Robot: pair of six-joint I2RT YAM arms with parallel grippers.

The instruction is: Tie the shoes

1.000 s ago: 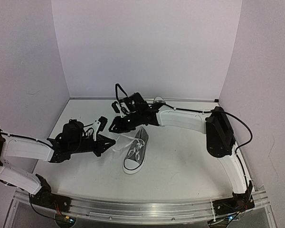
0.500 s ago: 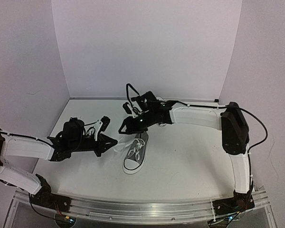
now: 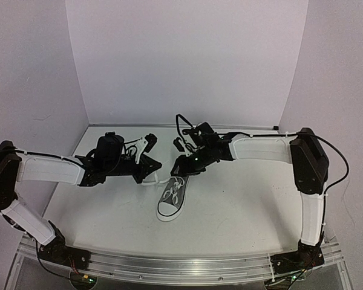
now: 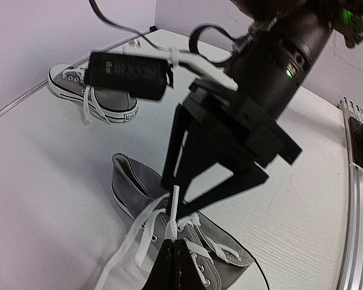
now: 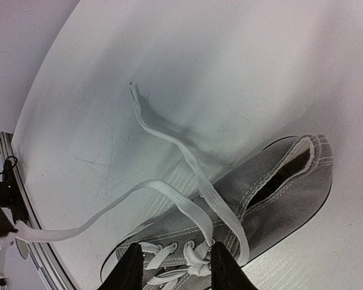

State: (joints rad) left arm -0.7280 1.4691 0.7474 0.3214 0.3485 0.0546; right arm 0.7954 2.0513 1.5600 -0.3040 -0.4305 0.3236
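Got lace [image 4: 171, 232] pinched in left gripper [image 4: 172, 266], jaws fully closed on it, short tail poking out past the tips. Got shoe [image 4: 133, 184] right under and just beyond those tips, upright on table [image 3: 242, 205], eyelets [image 5: 168, 246] up. Got right gripper [image 5: 176, 269] hovering just past the left tips, over the eyelets, jaws parted, gripping nothing. Reads as setup for the first cross of the knot. Next, probably: pick up loose lace [image 5: 169, 136], lying slack on the table out ahead of the right fingers [image 5: 225, 272]. Better to grab mid-length, not at the tip, and well clear of the eyelets so only one strand gets caught. Hold the left pull low and out to the side; expect a light shoe to slide or tip if tugged from one side only, so oppose the two pulls. Ignore other shoe [image 4: 94, 90] for now, well beyond both grippers.
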